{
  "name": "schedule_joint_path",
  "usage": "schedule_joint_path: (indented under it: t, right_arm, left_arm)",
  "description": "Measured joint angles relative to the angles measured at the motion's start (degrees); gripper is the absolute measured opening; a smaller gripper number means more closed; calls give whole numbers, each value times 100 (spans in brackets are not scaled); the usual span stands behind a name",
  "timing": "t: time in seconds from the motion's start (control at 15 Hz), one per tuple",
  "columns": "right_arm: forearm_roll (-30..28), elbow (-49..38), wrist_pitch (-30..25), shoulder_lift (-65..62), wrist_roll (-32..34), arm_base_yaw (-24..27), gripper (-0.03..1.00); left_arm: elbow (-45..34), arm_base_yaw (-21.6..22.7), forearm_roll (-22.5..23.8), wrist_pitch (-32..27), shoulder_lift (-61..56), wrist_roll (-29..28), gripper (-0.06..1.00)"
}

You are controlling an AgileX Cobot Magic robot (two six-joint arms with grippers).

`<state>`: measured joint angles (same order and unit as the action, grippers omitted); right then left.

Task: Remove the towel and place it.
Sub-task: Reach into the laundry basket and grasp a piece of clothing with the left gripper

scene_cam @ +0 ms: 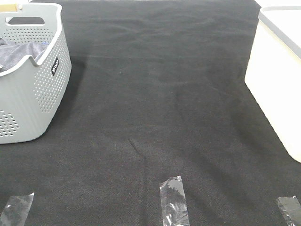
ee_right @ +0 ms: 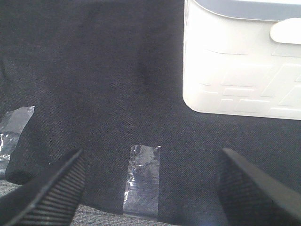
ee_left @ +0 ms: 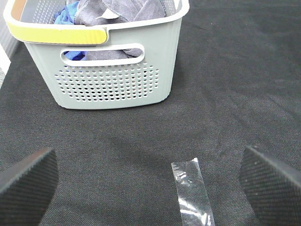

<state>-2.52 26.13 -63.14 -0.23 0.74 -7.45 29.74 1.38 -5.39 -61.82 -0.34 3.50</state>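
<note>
While towel sits bunched in grey basket at ten o'clock, left fingers wide, empty, short of it; right fingers wide, empty, facing white bin; best: left drops over rim, pinches grey folds deep, skips blue cloth

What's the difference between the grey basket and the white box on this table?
The grey basket has walls full of small holes; the white box has solid walls. The grey basket stands at the left of the overhead view, the white box at the right. The grey basket holds the towel and a blue cloth; what the white box holds cannot be seen. Both stand on the black table cover.
</note>
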Motion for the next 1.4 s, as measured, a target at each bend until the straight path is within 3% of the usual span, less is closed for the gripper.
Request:
schedule_joint_path:
  t: [1.4]
  right_arm:
    - [0,0,0,0,0,0,75]
  left_arm:
    - [0,0,0,6,0,-40,99]
